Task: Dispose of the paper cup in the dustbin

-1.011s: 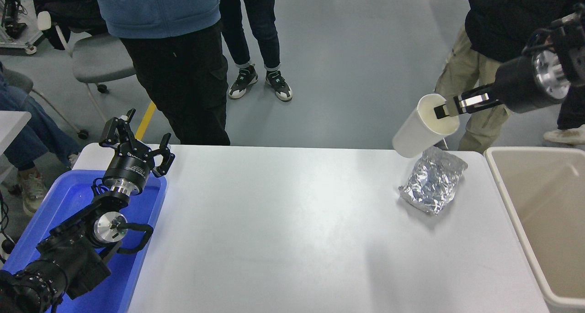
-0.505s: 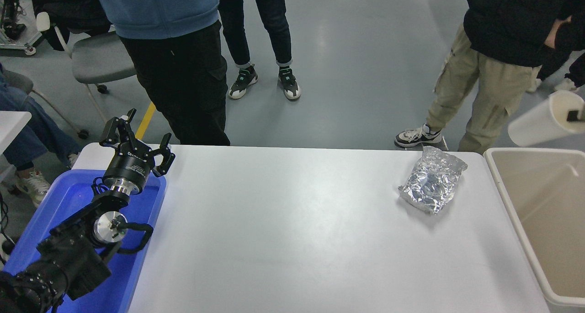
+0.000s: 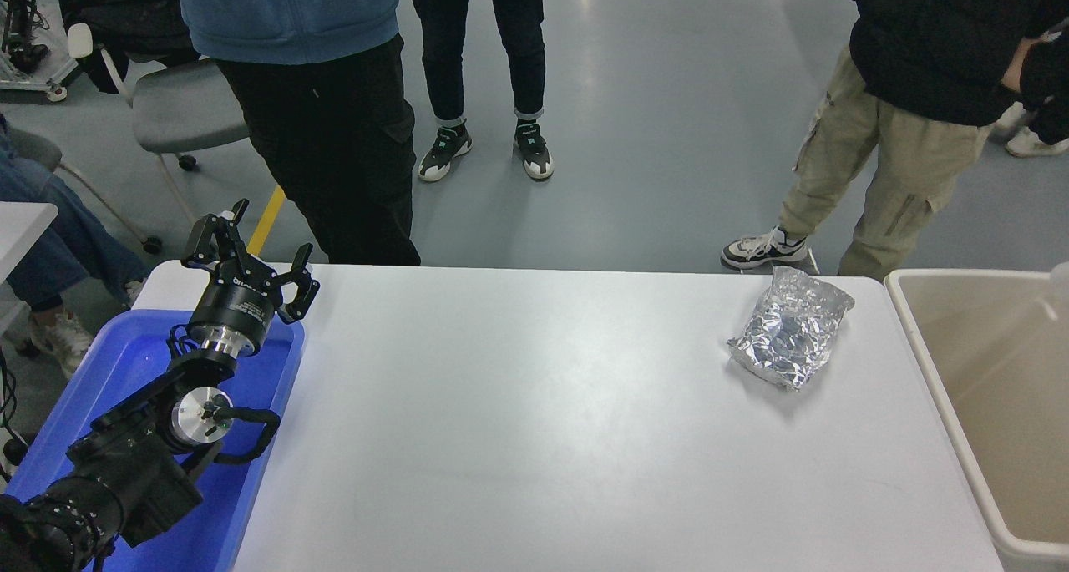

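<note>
The beige dustbin stands at the table's right end, its tan inside showing. A faint pale sliver sits at the picture's right edge above the bin's far rim. It may be the paper cup, but I cannot tell. My right arm and gripper are out of view. My left arm is parked at the lower left, its gripper open and empty above the blue tray.
A crumpled silver foil bag lies on the white table near its far right corner, close to the bin. Several people stand at the far side. A grey chair stands at the upper left.
My right gripper carried the paper cup from above the foil bag to the right, over the bin, and out of the picture. The left arm has not moved.
</note>
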Robot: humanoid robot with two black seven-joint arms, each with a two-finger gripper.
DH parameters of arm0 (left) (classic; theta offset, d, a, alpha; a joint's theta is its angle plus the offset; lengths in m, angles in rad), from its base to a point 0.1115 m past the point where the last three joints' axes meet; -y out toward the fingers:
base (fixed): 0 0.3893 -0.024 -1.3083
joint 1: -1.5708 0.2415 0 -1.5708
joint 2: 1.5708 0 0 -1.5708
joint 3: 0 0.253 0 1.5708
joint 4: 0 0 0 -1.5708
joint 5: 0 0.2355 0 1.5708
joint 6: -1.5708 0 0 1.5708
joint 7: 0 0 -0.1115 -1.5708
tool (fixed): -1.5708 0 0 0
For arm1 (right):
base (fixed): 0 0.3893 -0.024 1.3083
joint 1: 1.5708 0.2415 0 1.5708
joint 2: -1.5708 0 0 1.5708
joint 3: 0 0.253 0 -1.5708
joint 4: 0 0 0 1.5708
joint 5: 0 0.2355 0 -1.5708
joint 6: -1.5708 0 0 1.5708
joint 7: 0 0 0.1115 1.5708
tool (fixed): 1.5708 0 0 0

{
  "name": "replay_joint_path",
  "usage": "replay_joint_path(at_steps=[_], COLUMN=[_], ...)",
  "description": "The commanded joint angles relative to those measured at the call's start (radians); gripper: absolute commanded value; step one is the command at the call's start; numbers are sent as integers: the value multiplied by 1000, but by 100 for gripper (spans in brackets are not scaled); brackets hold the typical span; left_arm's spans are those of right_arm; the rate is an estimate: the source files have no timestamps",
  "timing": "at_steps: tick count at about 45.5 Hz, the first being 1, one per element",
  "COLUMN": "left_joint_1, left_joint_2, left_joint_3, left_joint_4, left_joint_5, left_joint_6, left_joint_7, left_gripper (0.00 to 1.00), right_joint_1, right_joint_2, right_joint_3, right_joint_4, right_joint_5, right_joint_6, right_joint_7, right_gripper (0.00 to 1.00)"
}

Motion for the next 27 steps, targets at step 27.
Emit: replay_joint_path(at_steps=[27], left_joint_1=[0], left_joint_2=[0], left_joint_3=[0], left_joint_4=[0], left_joint_5=[0], left_joint_6=[-2], left_joint_7=[0], left_gripper=[100], right_joint_1=[-499], right_joint_2=[494], right_joint_3=[340], right_joint_4=[-549], right_joint_5=[330], right_joint_6=[-154], right_joint_7=[-227], right_gripper=[0])
